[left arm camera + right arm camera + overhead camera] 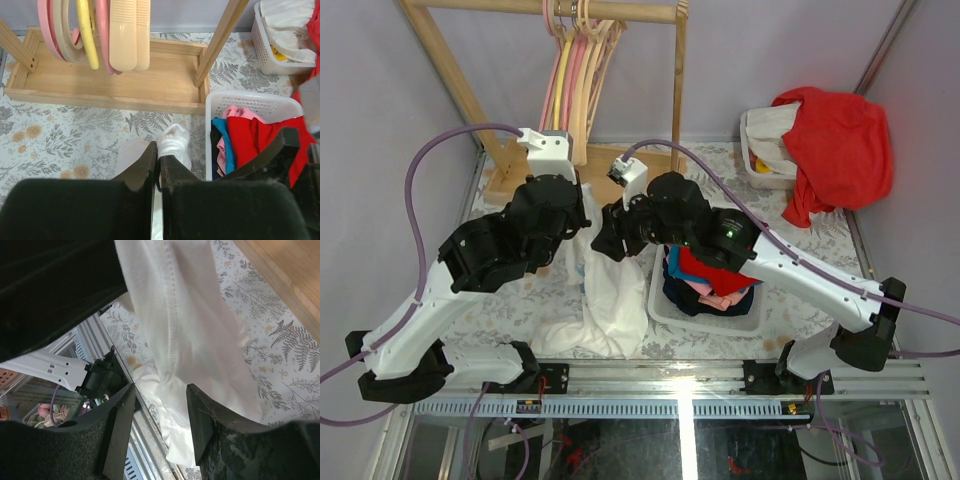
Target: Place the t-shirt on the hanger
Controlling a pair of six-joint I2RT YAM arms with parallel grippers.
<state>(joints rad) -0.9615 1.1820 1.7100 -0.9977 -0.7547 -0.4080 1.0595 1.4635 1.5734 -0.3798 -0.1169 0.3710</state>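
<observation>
The white t-shirt [605, 300] hangs from my left gripper [578, 218] in a long fold, and its lower end is heaped on the table. In the left wrist view the left gripper [159, 152] is shut on a bunch of the t-shirt [174, 141]. My right gripper [605, 245] is just to the right of the hanging cloth. In the right wrist view the right gripper [160, 395] is open, with the t-shirt [190, 330] draped beyond its fingertips and nothing pinched. The peach-beige hanger [130, 35] hangs on the wooden rack, also visible from above as the hanger [592, 60].
Pink and yellow hangers [85, 30] hang beside the beige one over the wooden rack base [100, 85]. A white basket [660, 310] of red and navy clothes stands right of the t-shirt. A second basket [757, 165] under a red garment [840, 140] stands at the back right.
</observation>
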